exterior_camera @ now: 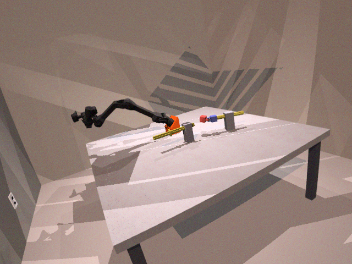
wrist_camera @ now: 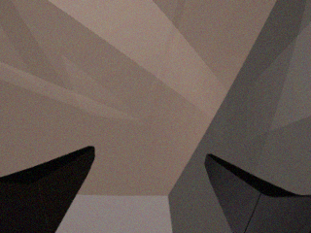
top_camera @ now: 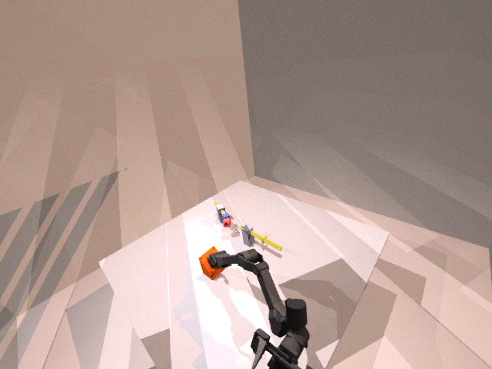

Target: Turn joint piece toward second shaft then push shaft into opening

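Note:
My gripper is open and empty, held high off the table, far from both shafts. The first yellow shaft runs through a grey block. On its end is the blue part of the joint, then the red square piece. The red opening shows toward the top camera; its exact angle cannot be told. The second yellow shaft, with a cross-piece, sits in the other grey block. Its inner end is apart from the red piece.
The orange base of my arm stands on the white table, near the second block. The arm reaches away from the blocks. The wrist view shows walls and a small patch of pale surface.

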`<control>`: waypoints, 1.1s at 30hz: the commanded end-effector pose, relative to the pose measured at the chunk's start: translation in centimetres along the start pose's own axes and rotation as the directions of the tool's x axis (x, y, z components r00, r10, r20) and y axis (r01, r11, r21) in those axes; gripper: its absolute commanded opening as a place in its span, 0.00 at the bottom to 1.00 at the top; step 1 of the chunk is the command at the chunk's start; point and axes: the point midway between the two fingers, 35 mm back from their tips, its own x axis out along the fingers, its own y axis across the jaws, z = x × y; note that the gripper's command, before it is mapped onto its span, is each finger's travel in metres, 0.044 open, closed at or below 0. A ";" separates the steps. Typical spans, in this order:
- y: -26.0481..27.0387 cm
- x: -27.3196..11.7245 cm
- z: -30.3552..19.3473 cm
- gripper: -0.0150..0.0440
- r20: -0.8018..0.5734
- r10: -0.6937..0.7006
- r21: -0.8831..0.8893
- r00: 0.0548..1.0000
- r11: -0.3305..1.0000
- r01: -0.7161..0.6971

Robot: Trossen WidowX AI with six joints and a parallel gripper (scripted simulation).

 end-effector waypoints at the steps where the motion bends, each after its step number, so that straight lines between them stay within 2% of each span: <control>1: -2.0 -2.3 1.6 1.00 0.063 -0.084 -0.100 0.994 0.991 0.090; 9: -4.5 -5.8 3.2 1.00 0.146 -0.191 -0.207 0.971 0.953 0.219; 17: -7.2 -11.0 5.0 1.00 0.250 -0.327 -0.322 0.911 0.860 0.397; 33: -10.9 -23.0 6.8 1.00 0.431 -0.567 -0.459 0.702 0.532 0.712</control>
